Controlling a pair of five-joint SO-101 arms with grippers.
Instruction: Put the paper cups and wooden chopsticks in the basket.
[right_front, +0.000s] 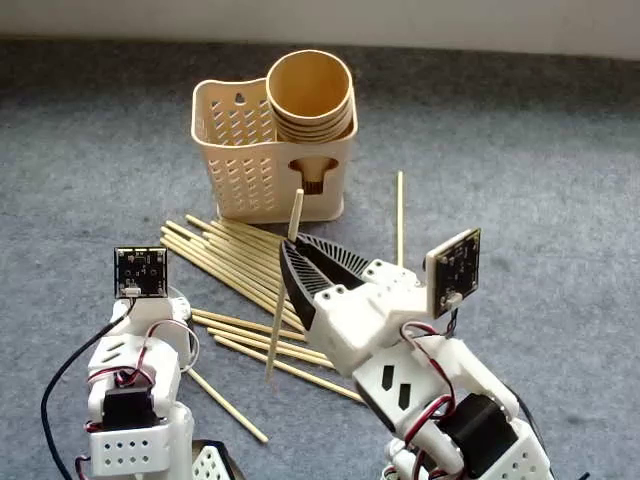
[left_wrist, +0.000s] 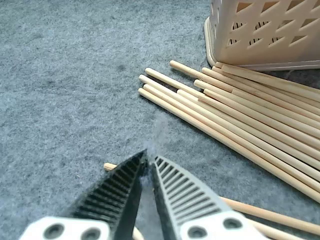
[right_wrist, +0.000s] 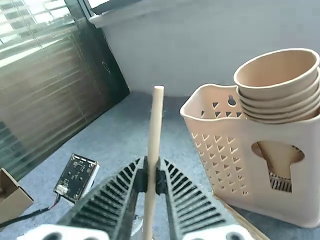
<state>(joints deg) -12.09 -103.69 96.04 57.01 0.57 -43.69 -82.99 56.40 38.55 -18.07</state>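
Grey carpet (right_front: 520, 200) covers the whole tabletop, with a pale wall (right_wrist: 200, 40) behind it and window blinds (right_wrist: 45, 60) off to one side.

Right gripper (right_wrist: 151, 169) is pinching one round wooden chopstick (right_wrist: 155, 125) near its top end. The stick is close to upright and leans a bit. Its top end sticks up past the tips, and its bottom end is cut off by the frame in the right wrist view.

Just beyond those tips sits the cream plastic basket (right_front: 235, 150) with punched holes. The stack of tan paper cups (right_front: 308, 90) is already inside it at one corner, rims poking above the basket's edge. The cup bottoms are mostly hidden by the basket wall, with only a bit visible through the keyhole cut-out (right_wrist: 277, 157).

Below the right gripper the loose pile of wooden chopsticks (right_front: 225, 255) lies flat on the carpet. The gripper covers part of it from above, so I can't count them. A single stick (right_front: 400, 215) lies by itself on the gripper's other side.

Left gripper (left_wrist: 149, 156) has its jaws pressed together on nothing, low over the carpet. Can't tell if it's touching. It's just short of the pile's ends, with the basket's corner further out. Plain carpet stretches away on the side opposite the pile.
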